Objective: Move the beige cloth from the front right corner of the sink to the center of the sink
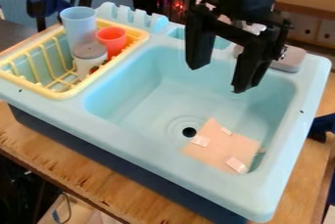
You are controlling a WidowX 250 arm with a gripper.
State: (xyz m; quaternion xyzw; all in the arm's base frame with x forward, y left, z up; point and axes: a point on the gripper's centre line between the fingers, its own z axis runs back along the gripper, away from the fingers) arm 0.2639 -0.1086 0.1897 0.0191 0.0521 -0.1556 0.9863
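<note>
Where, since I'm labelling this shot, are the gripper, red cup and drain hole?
Gripper (219,78), camera view, between its fingertips.
Red cup (115,46), camera view, outer side.
Drain hole (189,132), camera view, dark middle.

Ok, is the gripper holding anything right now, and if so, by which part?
Nothing is held: the gripper hangs open above the sink basin, with nothing between its fingers.

No text can be read anywhere in the camera view. No label, brand name, number or sign is legible on any surface, in the foreground or behind.
</note>
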